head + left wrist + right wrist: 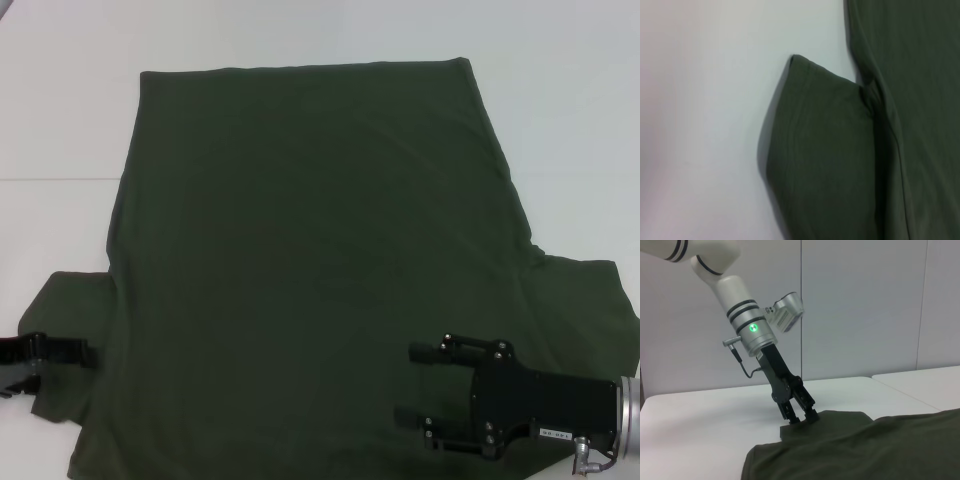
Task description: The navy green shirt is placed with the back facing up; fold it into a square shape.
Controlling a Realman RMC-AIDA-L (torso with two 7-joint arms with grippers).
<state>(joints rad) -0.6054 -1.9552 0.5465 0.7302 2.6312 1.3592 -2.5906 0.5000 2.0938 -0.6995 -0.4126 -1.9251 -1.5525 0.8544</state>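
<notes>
Green shirt [310, 260] flat under right claw [412, 383]

White table [60, 120] — the navy green shirt [310, 260] spread flat.

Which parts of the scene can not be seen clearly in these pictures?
- Shirt near edge and collar: cut off by the bottom edge of the head view.
- Left hand: mostly cut off by the left edge of the head view; the right wrist view shows it at the sleeve, but whether it grips the cloth is unclear.
- Cloth under the right hand: hidden by the hand.
</notes>
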